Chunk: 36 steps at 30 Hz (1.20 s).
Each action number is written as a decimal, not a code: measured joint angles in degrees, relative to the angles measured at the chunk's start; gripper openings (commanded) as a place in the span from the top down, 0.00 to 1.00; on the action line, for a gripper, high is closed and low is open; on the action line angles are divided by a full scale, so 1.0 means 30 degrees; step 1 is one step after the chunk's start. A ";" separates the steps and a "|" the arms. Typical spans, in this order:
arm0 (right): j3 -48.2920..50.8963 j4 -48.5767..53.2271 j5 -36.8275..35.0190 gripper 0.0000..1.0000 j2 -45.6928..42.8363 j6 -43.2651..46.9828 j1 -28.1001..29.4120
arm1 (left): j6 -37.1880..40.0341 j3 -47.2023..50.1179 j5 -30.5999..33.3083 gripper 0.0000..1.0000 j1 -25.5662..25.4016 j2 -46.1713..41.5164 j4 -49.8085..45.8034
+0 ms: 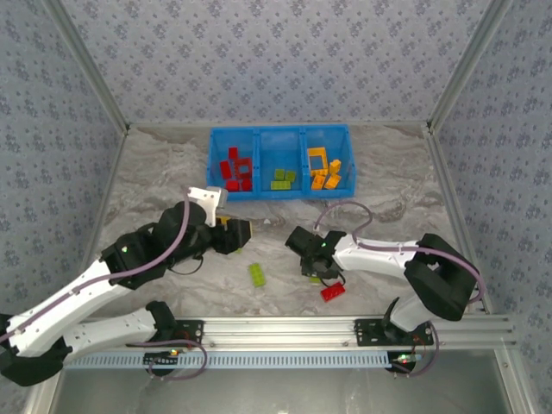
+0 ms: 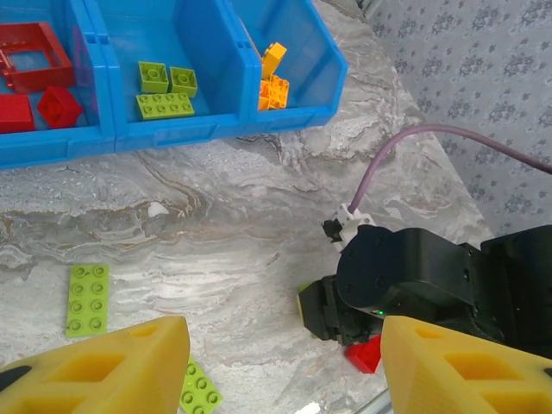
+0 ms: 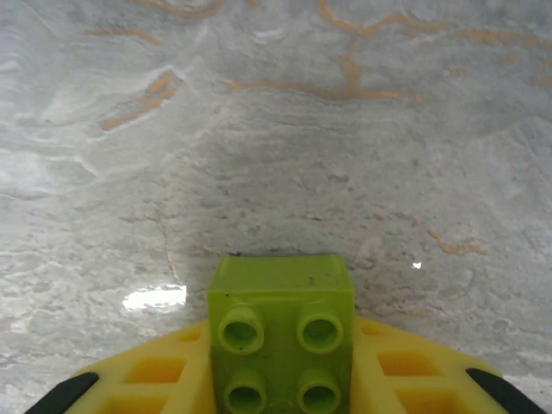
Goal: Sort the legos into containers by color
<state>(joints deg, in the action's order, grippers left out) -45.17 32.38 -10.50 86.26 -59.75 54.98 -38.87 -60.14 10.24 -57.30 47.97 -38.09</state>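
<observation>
Mostly sorted into tray (image 1: 280, 194). Outstanding on counter (image 1: 397, 185): green plate (image 1: 257, 273), red brick (image 1: 333, 292). Jaws: right gripper (image 3: 280, 371) pinching green brick (image 3: 280, 293), left gripper (image 2: 285, 379) spread.

White arms (image 1: 78, 299), yellow tool fingers (image 2: 112, 362)

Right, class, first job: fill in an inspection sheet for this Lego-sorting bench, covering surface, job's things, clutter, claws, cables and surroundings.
Surface: marbled tabletop, flat.
Job's things: blue tray holds red bricks, lime bricks and orange bricks, one colour per compartment; two lime plates and a loose red brick lie on the table.
Clutter: nothing seen.
Claws: left claw open, empty; right claw closed on a lime block.
Cables: purple cable along each arm, off the bricks.
Surroundings: patterned wall panels; metal rail at the near edge.
</observation>
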 measured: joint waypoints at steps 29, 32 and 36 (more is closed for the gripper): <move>-2.6709 -0.1180 0.4087 0.69 1.7201 1.1234 -0.8378 | 0.1690 -0.2229 0.4466 0.41 -0.0342 0.2361 0.0860; -2.8239 -0.0729 0.4386 0.67 1.8739 1.1234 -0.8597 | 0.2004 -0.2266 0.4546 0.41 -0.0452 0.2812 0.0954; -2.9572 -0.0226 0.4721 0.65 2.0218 1.1227 -0.8663 | 0.2229 -0.2266 0.4721 0.41 -0.0583 0.2965 0.0925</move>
<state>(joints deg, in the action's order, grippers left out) -133.88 31.70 3.66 146.91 -26.06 28.99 -32.18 -66.94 24.40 -59.05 56.86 -35.31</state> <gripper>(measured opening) 0.339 0.587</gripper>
